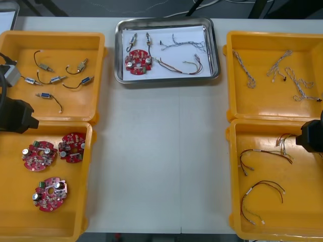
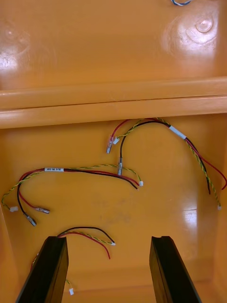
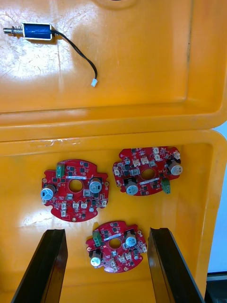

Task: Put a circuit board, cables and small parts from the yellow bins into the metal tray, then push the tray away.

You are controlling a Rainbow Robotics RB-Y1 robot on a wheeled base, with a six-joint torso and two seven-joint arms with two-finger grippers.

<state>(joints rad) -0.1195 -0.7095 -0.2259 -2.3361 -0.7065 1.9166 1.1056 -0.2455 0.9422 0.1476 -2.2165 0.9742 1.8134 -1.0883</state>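
The metal tray stands at the table's far middle, white inside. It holds a red circuit board, small metal parts, a twisted blue and white cable and a red and yellow cable. My left gripper is open above the near left yellow bin. One of three red boards lies below, between its fingers. My right gripper is open over the near right yellow bin, above red and yellow cables.
The far left bin holds several small metal parts with black leads. The far right bin holds blue and white cables. My left arm and right arm sit at the table's side edges. Bare table lies between the bins.
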